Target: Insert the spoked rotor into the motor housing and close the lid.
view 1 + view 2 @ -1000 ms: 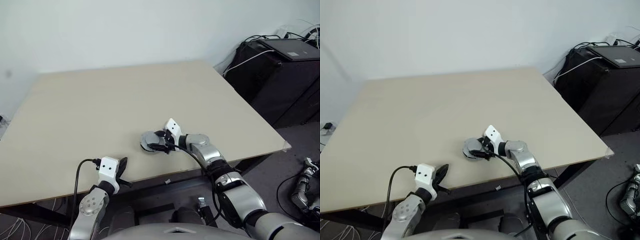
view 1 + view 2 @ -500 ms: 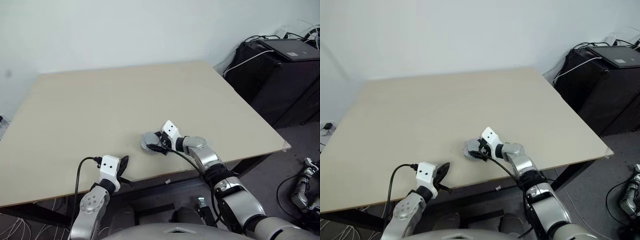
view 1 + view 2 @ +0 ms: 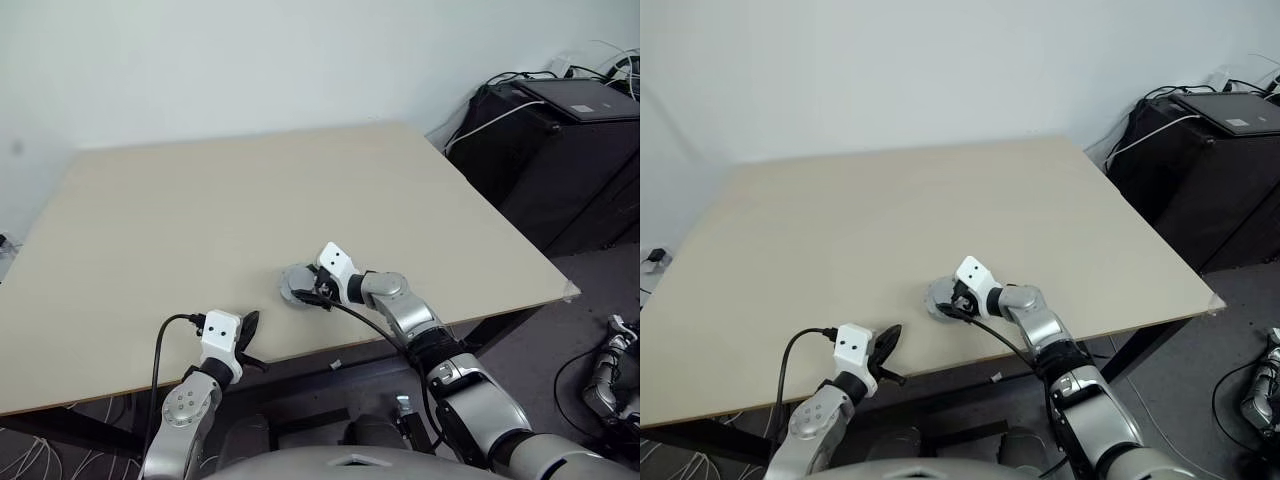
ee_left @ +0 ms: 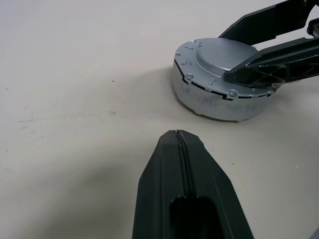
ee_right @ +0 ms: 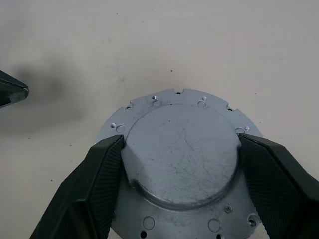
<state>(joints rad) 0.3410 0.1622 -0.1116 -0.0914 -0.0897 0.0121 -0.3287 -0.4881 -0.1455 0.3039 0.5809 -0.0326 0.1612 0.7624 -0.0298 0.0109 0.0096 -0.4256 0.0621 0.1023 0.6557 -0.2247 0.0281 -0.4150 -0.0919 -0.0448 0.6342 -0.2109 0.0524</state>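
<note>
I have the right jaws (image 5: 177, 189) spread wide, one finger touching each side of the raised centre of the lid (image 5: 182, 154), which already sits on the motor housing (image 4: 214, 102) on the bench (image 3: 200, 220). So I judge I am at the closing step, with the rotor presumably inside, unseen. The left jaws (image 4: 180, 149) are shut and empty, near the housing but apart; next I need to seat the lid flush.

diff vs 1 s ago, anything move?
Only the right arm: its wrist swung, so the right end effector now comes at the lid from a more leftward angle, fingers set either side of the raised centre. The lid sits on the housing in the same spot on the table. The left end effector is shut at the near edge as before.
</note>
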